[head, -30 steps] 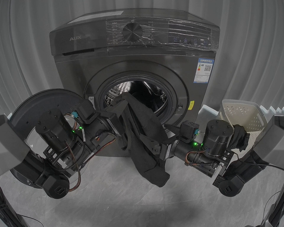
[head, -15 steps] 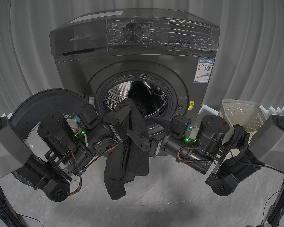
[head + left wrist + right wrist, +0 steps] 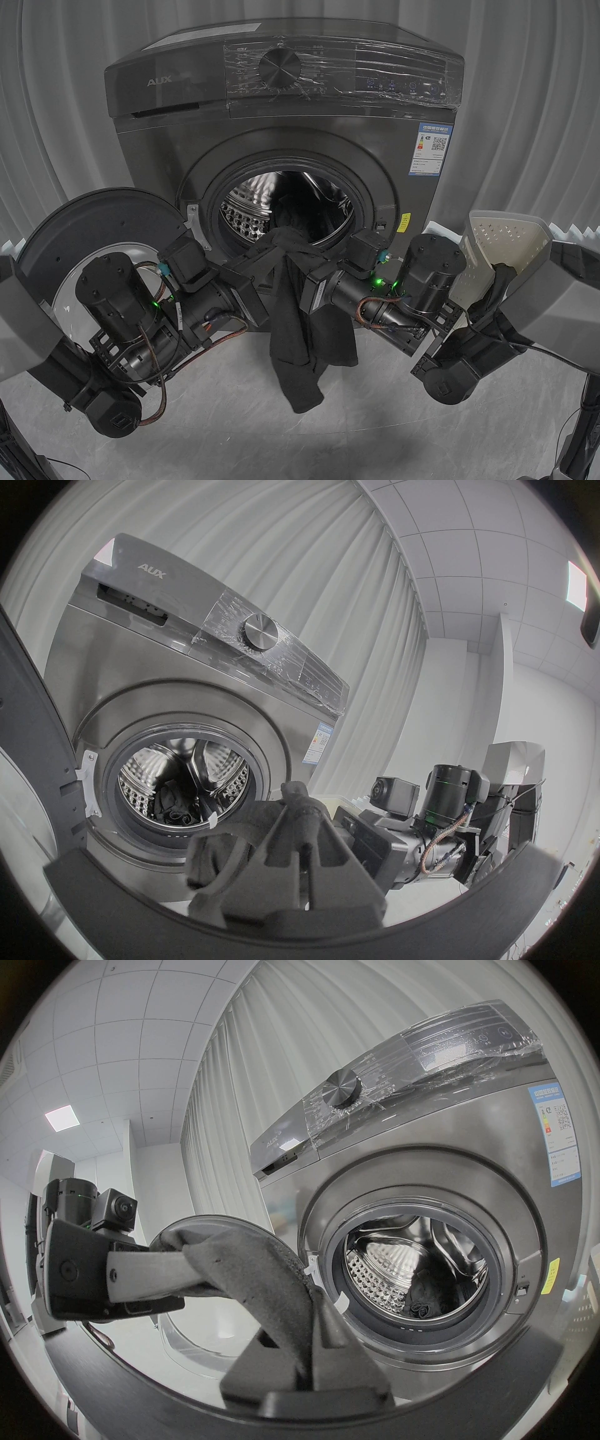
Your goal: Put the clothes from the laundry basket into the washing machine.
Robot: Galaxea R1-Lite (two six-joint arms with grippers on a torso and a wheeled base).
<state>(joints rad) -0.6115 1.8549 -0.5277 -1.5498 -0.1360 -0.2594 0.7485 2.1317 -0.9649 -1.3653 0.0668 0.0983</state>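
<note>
Grey floor (image 3: 206,400) and pale curtains (image 3: 525,112) surround the washing machine (image 3: 187,144) (left hand (image 3: 299,820) and right hand (image 3: 306,1329) clamp one dark garment (image 3: 306,350)).

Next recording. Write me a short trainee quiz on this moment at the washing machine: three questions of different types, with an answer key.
1. True or false: some clothing already lies inside the drum.
2. What holds the dark garment in front of the opening?
A. one gripper only
B. both the left gripper and the right gripper
C. nothing at all
3. Fill in: the laundry basket stands on the robot's ____ side.

Key: 1 true; 2 B; 3 right.
</note>
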